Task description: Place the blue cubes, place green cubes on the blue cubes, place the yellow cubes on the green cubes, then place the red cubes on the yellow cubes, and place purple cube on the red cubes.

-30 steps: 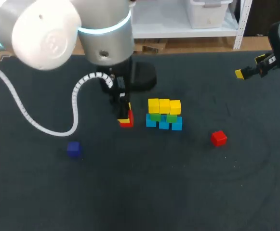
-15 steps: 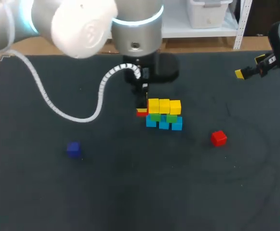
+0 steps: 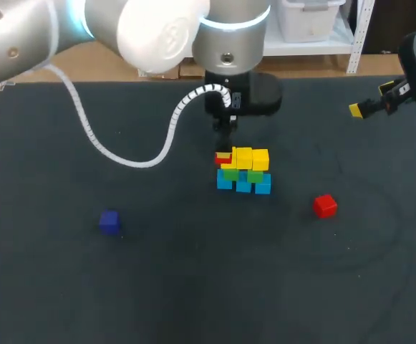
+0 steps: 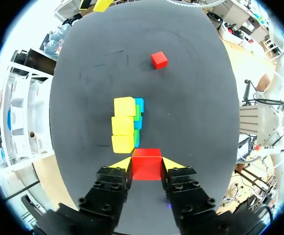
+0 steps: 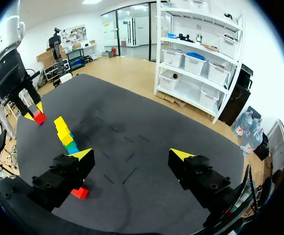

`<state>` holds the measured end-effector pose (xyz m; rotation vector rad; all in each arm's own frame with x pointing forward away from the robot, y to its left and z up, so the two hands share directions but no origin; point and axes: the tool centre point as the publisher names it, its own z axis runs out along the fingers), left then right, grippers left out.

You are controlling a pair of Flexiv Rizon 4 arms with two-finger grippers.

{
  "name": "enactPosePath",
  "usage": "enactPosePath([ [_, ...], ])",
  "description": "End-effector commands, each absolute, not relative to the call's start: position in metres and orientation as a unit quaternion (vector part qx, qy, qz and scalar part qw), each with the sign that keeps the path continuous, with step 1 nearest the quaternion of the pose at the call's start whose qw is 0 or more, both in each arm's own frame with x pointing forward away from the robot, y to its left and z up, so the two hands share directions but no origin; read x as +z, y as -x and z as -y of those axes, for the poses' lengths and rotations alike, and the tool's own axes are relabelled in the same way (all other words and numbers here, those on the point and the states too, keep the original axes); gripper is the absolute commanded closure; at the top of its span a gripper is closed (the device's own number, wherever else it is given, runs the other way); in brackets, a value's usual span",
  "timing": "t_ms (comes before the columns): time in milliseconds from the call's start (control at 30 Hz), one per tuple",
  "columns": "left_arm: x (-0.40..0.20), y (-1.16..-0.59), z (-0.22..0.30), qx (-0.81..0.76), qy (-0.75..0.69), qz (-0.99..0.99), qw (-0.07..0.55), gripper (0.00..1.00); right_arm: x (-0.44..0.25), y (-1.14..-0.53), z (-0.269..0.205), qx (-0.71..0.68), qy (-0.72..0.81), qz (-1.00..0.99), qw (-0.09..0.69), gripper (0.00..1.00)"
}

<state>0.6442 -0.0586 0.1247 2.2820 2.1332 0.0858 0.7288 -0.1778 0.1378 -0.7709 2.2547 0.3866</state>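
Observation:
A stack stands mid-table: three yellow cubes (image 3: 251,158) on green cubes (image 3: 231,174) on blue cubes (image 3: 244,185). My left gripper (image 3: 224,152) hangs just above the stack's left end, shut on a red cube (image 3: 223,158). In the left wrist view that red cube (image 4: 147,164) sits between the fingers of the left gripper (image 4: 147,165), just short of the yellow row (image 4: 123,125). A second red cube (image 3: 325,206) lies to the right of the stack. The dark purple cube (image 3: 109,221) lies far left. My right gripper (image 5: 132,154) is open and empty at the table's far right.
The right wrist view shows the stack (image 5: 65,133) and the loose red cube (image 5: 80,192) beyond its left finger. The left arm's white cable (image 3: 132,159) loops over the table left of the stack. The dark mat (image 3: 208,287) lies bare in front.
My left arm has carried the red cube to the right, from over the mat left of the stack to above the stack's left end. The right arm has not moved.

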Motion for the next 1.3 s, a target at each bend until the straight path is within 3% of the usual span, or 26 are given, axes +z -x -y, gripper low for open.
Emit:
enactPosePath([
  [33, 0.121, -0.655, 0.066, 0.032, -0.735, -0.677, -0.001, 1.0, 0.138, -0.73, 0.178, 0.151, 0.299, -0.873, 0.355, 0.0],
  [900, 0.105, -0.688, 0.079, 0.004, -0.755, -0.656, 0.0, 1.0, 0.138, -0.73, 0.178, 0.151, 0.299, -0.873, 0.355, 0.0],
  [1300, 0.099, -0.689, 0.083, 0.0, -0.755, -0.656, -0.002, 0.94, 0.138, -0.73, 0.178, 0.151, 0.299, -0.873, 0.355, 0.0],
])
